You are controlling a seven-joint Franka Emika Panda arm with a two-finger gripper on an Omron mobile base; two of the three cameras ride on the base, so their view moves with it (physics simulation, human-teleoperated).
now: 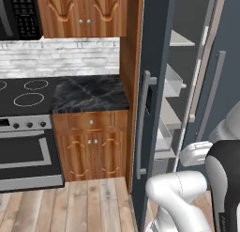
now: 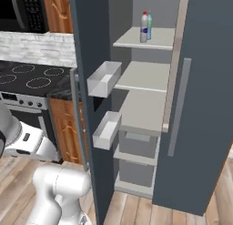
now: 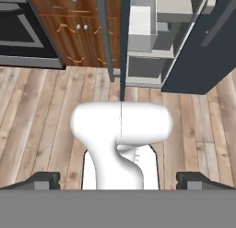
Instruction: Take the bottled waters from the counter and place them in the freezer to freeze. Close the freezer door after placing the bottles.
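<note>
Stove (image 1: 28, 92): flat black glass with white rings, at far left, no part in this job
Tabletop (image 1: 89, 92): black marble slab with pale veins over reddish-brown wood cabinets; its visible surface carries no bottle, which suits a pick-up step already done
Door (image 2: 88, 83): tall flat slate-blue panel standing wide open, a long grey handle on its outer face; swung out so the shelves can be reached, and by my reading closing it is what remains
Bins (image 2: 103, 79): two translucent white trays, boxy and thin-walled, hung on the door's inner side
Freezer (image 2: 143, 76): dark blue-grey shell with a light grey, smooth interior and flat shelves
Bottles (image 2: 145, 26): two small clear plastic ones, upright, close together on the top shelf; the nearer is whitish with a red cap and bluish-purple label, the other sits close behind it
Jaws (image 3: 120, 181): spread as wide as they go, holding nothing; the dark tips point down over the plank floor in front of the freezer, well apart from the bottles, which fits a hand drawn clear of the shelves so the door can swing
</note>
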